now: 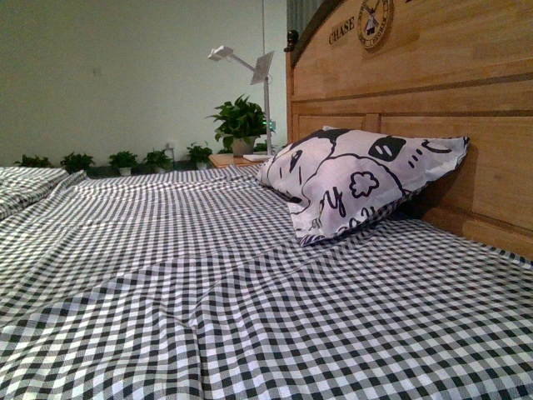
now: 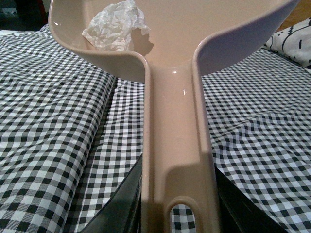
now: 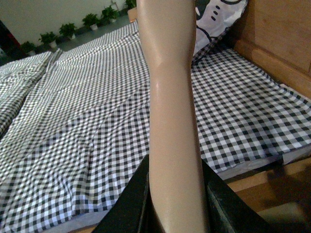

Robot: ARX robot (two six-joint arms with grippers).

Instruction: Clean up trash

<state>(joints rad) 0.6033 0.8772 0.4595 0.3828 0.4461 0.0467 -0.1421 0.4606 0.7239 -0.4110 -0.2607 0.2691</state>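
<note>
The left gripper (image 2: 177, 213) is clamped on the handle of a beige plastic dustpan (image 2: 177, 121), dark fingers (image 2: 119, 206) either side. In its pan lies the crumpled white paper scrap (image 2: 114, 29). The right gripper (image 3: 175, 204) grips a beige plastic handle (image 3: 170, 97) over the black-and-white checked bed (image 3: 73, 121).

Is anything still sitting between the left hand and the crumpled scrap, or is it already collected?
Nothing blocks it. The crumpled white scrap already lies inside the dustpan, whose handle the left hand grips. Only bare pan surface lies between handle and scrap. No bin is in view.
</note>
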